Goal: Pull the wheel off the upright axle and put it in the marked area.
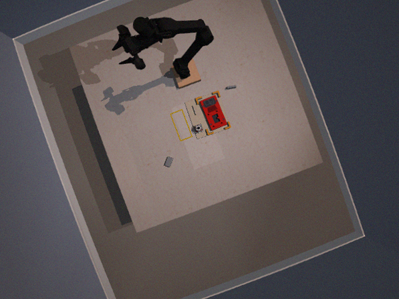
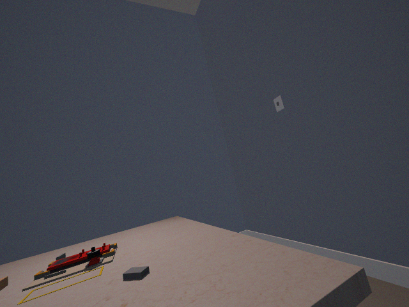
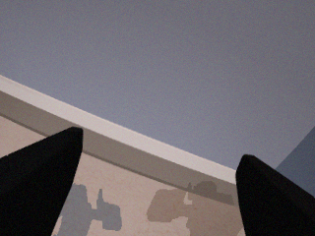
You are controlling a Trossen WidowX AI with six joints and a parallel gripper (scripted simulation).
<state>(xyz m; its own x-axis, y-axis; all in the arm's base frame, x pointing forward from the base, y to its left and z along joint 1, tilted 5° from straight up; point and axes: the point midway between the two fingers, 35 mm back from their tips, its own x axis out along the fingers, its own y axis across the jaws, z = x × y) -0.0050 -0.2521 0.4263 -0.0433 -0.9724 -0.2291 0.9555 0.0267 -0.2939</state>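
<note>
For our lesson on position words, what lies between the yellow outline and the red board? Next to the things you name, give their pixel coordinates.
A beige strip [image 1: 196,118] [image 2: 36,284], with a small round part [image 1: 200,128] [image 2: 93,254] near one end; the top view shows it.

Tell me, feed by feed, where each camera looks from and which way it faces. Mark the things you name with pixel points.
Top: high overhead, facing down at the table [image 1: 262,141] [image 2: 231,258]; the arm [image 1: 188,26] and open tool [image 1: 115,55] [image 3: 163,152] show.
Exterior: low beside the table, looking across it toward the walls; no arm shows.
Wrist: on the arm, looking out past both fingers over the table's edge to the wall.
Top and exterior share the red board [image 1: 213,109] [image 2: 71,261] and yellow outline [image 1: 180,140] [image 2: 61,288].
</note>
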